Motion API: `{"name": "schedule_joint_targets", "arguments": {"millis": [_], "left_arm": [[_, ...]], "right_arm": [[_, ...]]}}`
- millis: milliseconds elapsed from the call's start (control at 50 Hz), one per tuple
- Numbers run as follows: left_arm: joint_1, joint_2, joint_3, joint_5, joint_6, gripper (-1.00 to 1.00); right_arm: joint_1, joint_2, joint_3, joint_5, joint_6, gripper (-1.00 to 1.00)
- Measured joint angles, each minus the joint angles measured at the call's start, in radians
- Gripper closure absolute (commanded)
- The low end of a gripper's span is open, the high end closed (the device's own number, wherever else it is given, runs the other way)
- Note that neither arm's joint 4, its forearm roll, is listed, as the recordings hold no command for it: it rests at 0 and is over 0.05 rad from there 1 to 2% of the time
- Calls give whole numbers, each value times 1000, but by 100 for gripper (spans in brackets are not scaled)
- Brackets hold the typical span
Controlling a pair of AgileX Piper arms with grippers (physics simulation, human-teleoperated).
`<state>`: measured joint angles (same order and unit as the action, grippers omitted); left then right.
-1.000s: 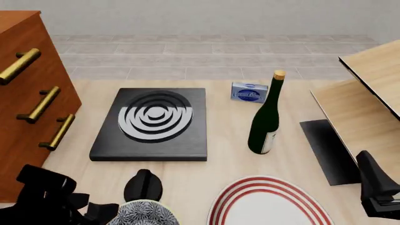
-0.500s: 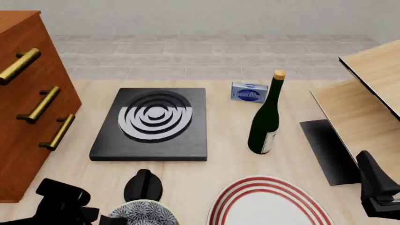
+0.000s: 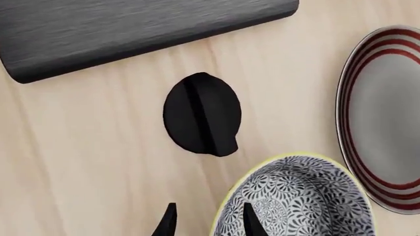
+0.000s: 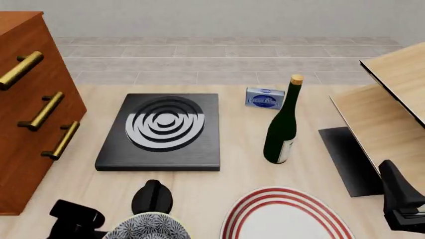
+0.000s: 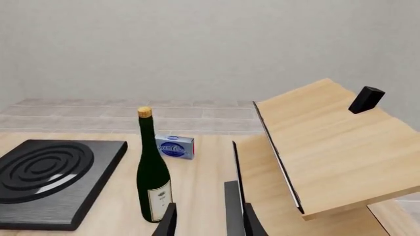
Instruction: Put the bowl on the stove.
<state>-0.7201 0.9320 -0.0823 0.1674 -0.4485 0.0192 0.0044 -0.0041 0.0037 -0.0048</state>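
Here the left end effector, fingers apart, straddles the bowl rim.

L arm lower, maybe nearer bowl

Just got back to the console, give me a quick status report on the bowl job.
Left gripper open, straddling the bowl rim. Right gripper idle, off to the side. Bowl on table, not on stove. Black oval object lies between them.
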Motion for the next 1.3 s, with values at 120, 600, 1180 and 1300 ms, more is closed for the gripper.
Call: {"name": "schedule_joint_targets", "arguments": {"millis": [120, 600, 1180, 1300], "left_arm": [[-7, 17, 7, -22, -9, -100], [-24, -45, -9, 28, -5, 100], [-60, -260, -184, 259, -56, 100], [6, -296, -239, 304, -27, 100]], "right_arm": [[0, -1, 1, -1, 0, -100], [-2, -1, 2, -2, -4, -100], [0, 2, 0, 0, -11, -100], [0, 1, -1, 1, -12, -100]]}}
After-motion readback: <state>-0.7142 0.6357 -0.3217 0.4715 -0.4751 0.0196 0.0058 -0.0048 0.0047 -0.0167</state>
